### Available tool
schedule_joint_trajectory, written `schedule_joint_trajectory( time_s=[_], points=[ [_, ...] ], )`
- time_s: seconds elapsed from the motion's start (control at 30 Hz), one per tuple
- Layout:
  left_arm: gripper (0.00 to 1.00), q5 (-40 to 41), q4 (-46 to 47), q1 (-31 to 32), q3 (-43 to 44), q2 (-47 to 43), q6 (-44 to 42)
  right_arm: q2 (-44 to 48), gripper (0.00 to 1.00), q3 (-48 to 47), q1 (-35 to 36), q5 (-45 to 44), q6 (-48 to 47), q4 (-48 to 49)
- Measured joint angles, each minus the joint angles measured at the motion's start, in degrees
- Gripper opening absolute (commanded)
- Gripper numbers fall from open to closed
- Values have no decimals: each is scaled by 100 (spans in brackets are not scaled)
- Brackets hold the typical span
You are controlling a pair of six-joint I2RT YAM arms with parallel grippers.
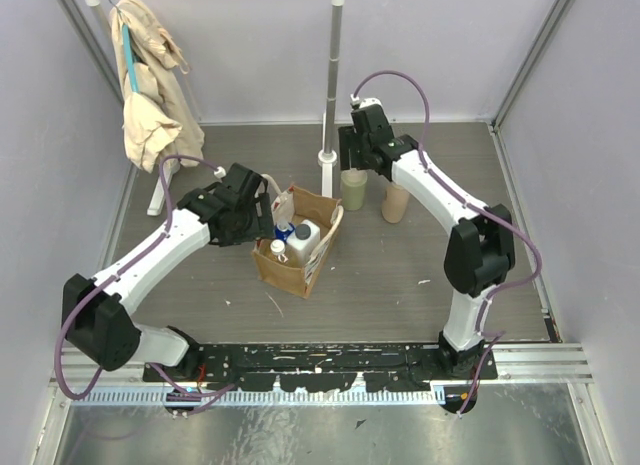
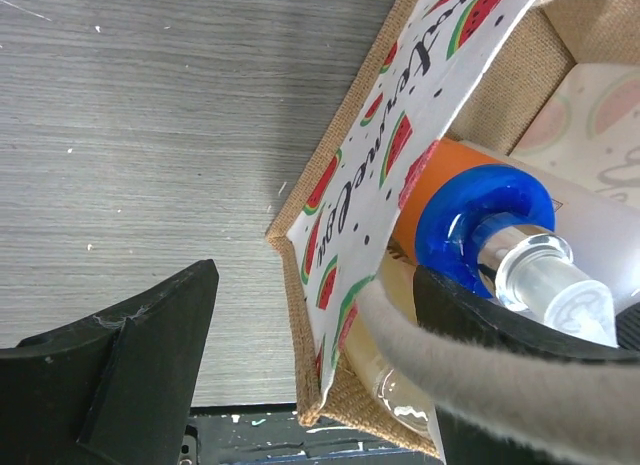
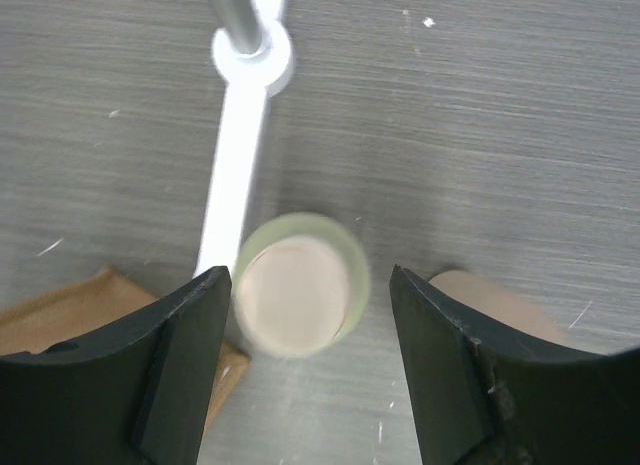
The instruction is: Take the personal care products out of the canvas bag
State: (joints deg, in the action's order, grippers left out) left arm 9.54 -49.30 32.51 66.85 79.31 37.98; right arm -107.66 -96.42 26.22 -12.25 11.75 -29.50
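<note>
**Task progress: two of five bottles are out.** The green bottle (image 1: 353,190) and the tan pump bottle (image 1: 395,203) stand upright on the desk (image 1: 400,295). They are just beside each other, behind and to the right of the canvas bag (image 1: 290,275), near the foot of a white rack post (image 1: 328,157).

The bag stands upright near the middle of the desk with its mouth open. Three bottles are inside it:
- the white bottle (image 1: 306,237) with a dark cap
- the orange bottle (image 2: 440,185) with a blue cap
- the small amber bottle (image 1: 278,249) with a white cap, at the bag's near side

The right end effector (image 3: 308,277) hangs over the green bottle with its jaws wide, one finger on either side of the cream cap, and holds nothing. Its wrist view is blurred, but the fingers are clear of the cap.

The left end effector (image 2: 315,280) is at the bag's left rim, also spread wide and gripping nothing. One finger is outside the bag wall and the other is inside, beside the blue cap. A cream handle (image 2: 400,335) lies across the inner finger.

Judged from this layout, the task is a little under half done, with the three bottles in the bag left to lift out. The orange bottle lies nearest the left end effector and looks the likeliest next pick.
</note>
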Motion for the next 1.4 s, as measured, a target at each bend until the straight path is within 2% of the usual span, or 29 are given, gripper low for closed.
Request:
schedule_joint_trajectory(
  time_s=[0.1, 0.23, 0.4, 0.43, 0.57, 0.7, 0.93, 1.13, 1.4],
  points=[
    [87, 9, -39, 0, 2, -44, 0, 479, 73, 168, 321, -76, -35, -52],
    [87, 57, -66, 0, 2, -39, 13, 1156, 73, -120, 1040, 339, -168, -236],
    [87, 203, -131, 0, 2, -52, 111, 1342, 72, -769, 1513, 1040, -505, -457],
    [90, 229, -144, 0, 2, -70, 138, 1338, 71, -785, 1534, 1147, -570, -518],
    [95, 428, -269, 0, 24, -264, 280, 1110, 70, -688, 1589, 1585, -745, -750],
    [100, 741, -400, 0, 52, -839, 461, 835, 68, -302, 1687, 1985, -857, -807],
    [98, 1067, -503, -11, 356, -1462, 581, 387, 67, -146, 2081, 2400, -942, -933],
    [98, 1095, -549, -17, 387, -1344, 577, 299, 66, -144, 2378, 2404, -994, -938],
    [98, 1045, -621, -28, 387, -1113, 535, -195, 61, -310, 2577, 1823, -1088, -857]
  ],
)
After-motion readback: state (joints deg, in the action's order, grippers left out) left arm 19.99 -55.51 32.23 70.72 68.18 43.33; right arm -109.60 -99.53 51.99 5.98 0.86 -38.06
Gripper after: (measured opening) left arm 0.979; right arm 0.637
